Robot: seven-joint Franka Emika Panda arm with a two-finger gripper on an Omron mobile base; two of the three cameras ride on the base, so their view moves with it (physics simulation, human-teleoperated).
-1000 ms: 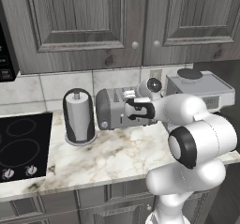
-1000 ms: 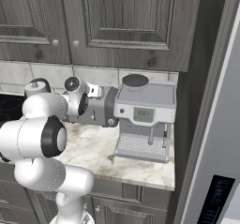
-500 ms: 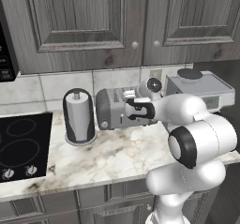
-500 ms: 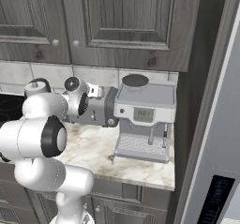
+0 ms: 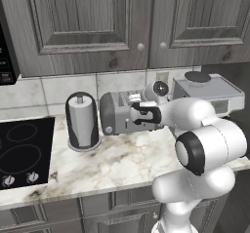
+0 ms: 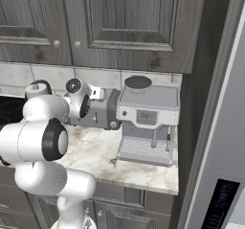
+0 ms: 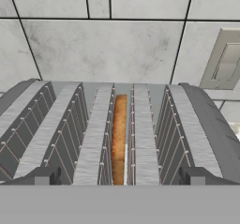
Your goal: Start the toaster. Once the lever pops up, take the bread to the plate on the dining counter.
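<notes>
A: Where's the gripper (image 7: 119, 177) right now?

B: Pressed up against the front of the toaster (image 5: 119, 112), jaws spread wide and grasping nothing. In the hand view the two finger tips sit at the toaster's near edge, one to each side of the middle slots.

A: And the bread (image 7: 120, 138)?

B: Down in a middle slot, only its tan top edge showing. The toaster stands on the marble worktop (image 5: 122, 161), between the paper-towel holder (image 5: 83, 121) on its left and the coffee machine (image 6: 148, 118) on its right.

A: So the step is the lever?

B: I'd judge so. The levers are on the front face, and I can't make them out behind the hand. To do it well, put one finger tip on top of the lever for the slot with the bread and push straight down until it latches, without shoving the toaster back toward the wall. Then lift clear and wait
</notes>
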